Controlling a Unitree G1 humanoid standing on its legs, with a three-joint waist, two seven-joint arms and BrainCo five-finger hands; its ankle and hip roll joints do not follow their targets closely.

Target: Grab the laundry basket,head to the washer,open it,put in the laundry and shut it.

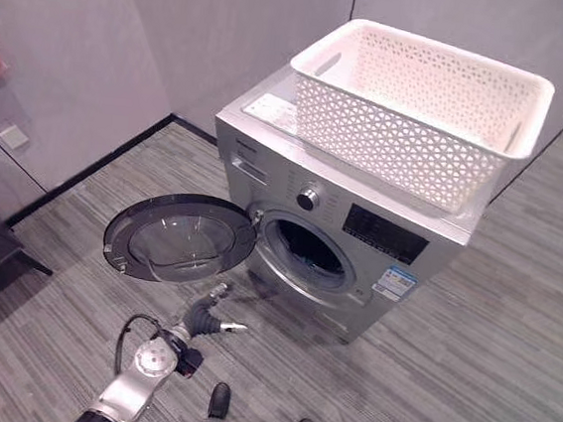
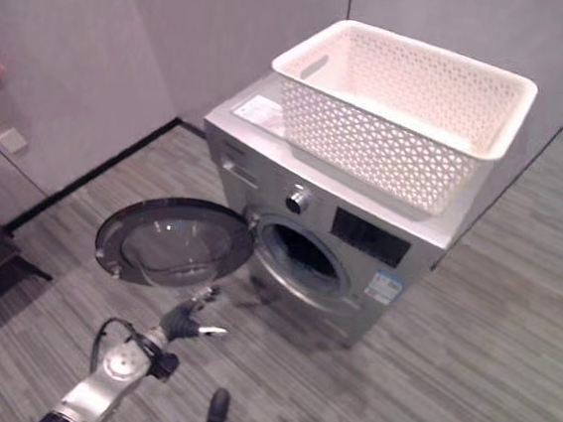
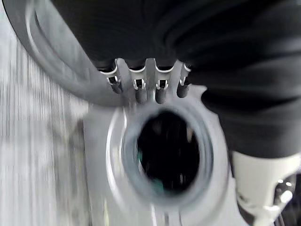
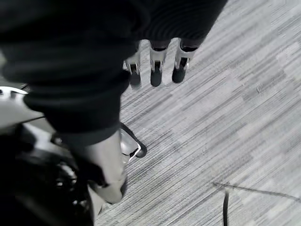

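Left hand (image 1: 213,316) below open door (image 1: 181,238), washer (image 1: 358,243) (laundry inside, wrist view)

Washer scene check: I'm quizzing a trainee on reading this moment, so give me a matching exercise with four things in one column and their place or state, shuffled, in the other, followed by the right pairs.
Things:
1. laundry basket
2. washer door
3. left hand
4. drum opening

Places or states:
A. swung wide open, lying out to the robot's left
B. resting on top of the washer
C. dark and uncovered on the machine's front
D. low over the floor, just below the door's edge, holding nothing

Pairs: 1-B, 2-A, 3-D, 4-C
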